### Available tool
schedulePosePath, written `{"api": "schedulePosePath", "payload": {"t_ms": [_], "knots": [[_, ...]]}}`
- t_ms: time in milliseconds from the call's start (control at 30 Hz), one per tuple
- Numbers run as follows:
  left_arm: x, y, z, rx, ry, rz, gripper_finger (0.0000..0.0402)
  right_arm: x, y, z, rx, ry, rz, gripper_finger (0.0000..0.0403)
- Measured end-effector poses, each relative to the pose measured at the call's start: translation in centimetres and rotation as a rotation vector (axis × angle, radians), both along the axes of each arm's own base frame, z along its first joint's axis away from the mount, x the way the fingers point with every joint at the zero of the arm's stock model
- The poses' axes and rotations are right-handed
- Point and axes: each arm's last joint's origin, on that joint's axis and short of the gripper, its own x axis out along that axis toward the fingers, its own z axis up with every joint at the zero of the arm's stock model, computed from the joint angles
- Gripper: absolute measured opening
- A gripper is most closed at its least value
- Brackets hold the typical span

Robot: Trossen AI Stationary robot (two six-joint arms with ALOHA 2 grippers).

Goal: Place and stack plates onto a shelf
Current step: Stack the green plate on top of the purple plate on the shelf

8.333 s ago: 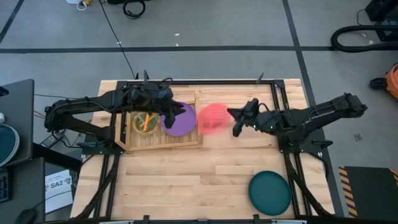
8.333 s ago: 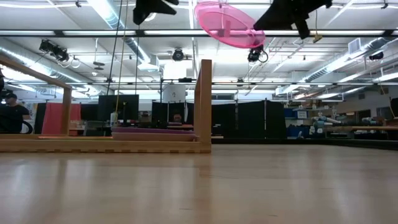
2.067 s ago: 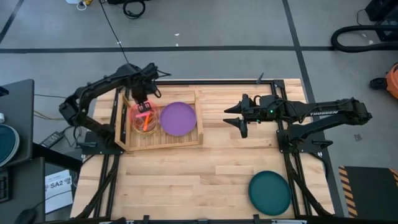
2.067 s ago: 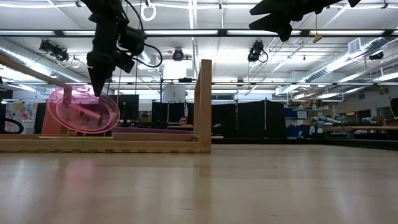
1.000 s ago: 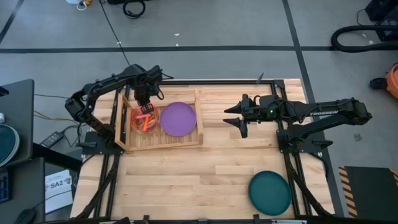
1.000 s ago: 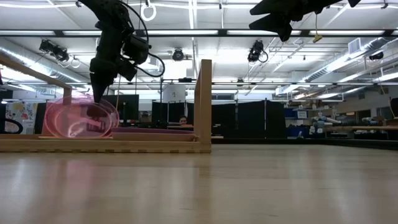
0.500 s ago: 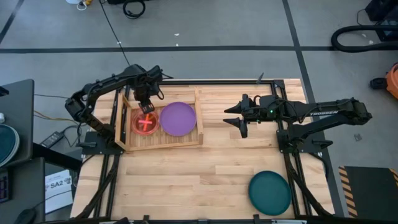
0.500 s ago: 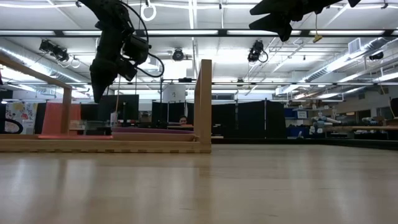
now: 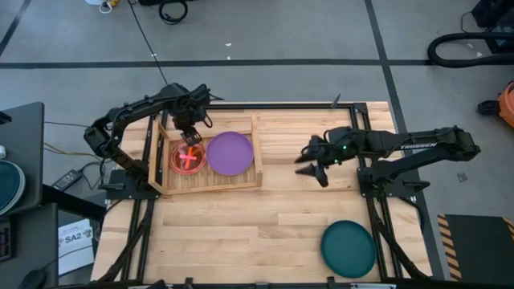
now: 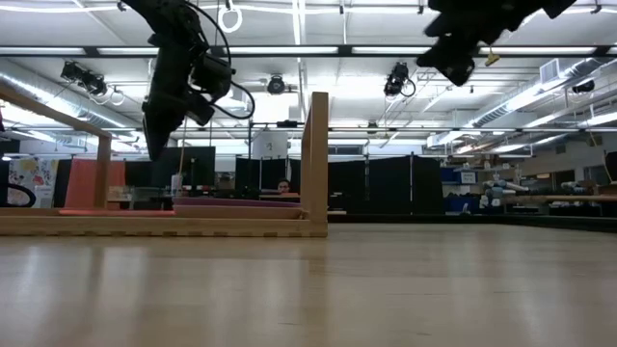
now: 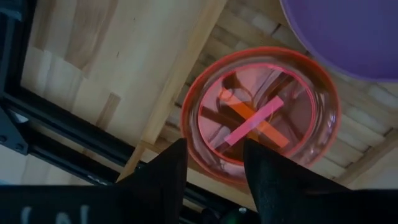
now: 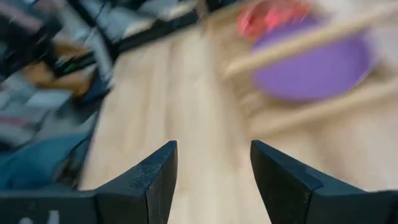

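Observation:
A see-through pink plate (image 9: pixel 187 157) lies flat in the left half of the wooden shelf (image 9: pixel 241 181), on what is stacked under it; an orange and pink cross shows through it (image 11: pixel 252 121). A purple plate (image 9: pixel 230 153) lies flat in the shelf's right half. My left gripper (image 9: pixel 189 138) hangs open above the pink plate's far rim, pointing down (image 11: pixel 214 168), clear of it in the low view (image 10: pixel 157 145). My right gripper (image 9: pixel 312 164) is open in the air right of the shelf (image 12: pixel 211 180). A dark teal plate (image 9: pixel 348 249) lies at the table's near right.
The shelf has raised rails and an upright corner post (image 10: pixel 314 159). Bare plank tabletop (image 9: pixel 241 233) stretches between the shelf and the teal plate. Black frame bars run along the table's far and side edges (image 9: pixel 265 105).
My left gripper has opened and let go of the pink plate, after moving down over the shelf. The plate, tilted on its rim a second ago, has dropped flat into the shelf's left half. My right gripper has tipped downward and turned toward the table's near edge, now open.

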Motion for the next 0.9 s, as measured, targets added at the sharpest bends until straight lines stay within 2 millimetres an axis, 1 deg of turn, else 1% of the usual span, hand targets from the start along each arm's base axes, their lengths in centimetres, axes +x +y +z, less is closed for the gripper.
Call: {"api": "schedulePosePath", "payload": {"t_ms": [67,167,333,433,533,633,733,900], "knots": [[0.1,0.1,0.0,0.011,-0.012,0.002,0.0162,-0.3,0.6,-0.5,0.059,0.067,0.049,0.0209],[0.2,0.1,0.0,0.016,-0.017,0.007,0.0162,-0.8,1.9,-1.1,0.103,0.157,0.092,0.0209],[0.2,0.1,0.0,0.016,-0.017,0.007,0.0162,-1.6,5.0,-1.5,0.124,0.226,0.177,0.0209],[0.2,0.2,0.0,0.017,-0.019,0.008,0.0162,-2.3,7.1,-1.6,0.097,0.243,0.225,0.0209],[0.2,0.2,0.0,0.018,-0.019,0.014,0.0162,-3.4,8.7,-2.0,0.058,0.299,0.224,0.0209],[0.2,0.2,0.0,0.02,-0.02,0.028,0.0162,-4.7,10.0,-2.6,0.056,0.371,0.187,0.0209],[0.2,0.2,0.0,0.02,-0.021,0.032,0.0162,-5.7,11.2,-3.8,0.087,0.429,0.164,0.0209],[0.2,0.2,0.0,0.023,-0.024,0.032,0.0162,-7.0,12.8,-6.6,0.099,0.562,0.149,0.0208]]}}
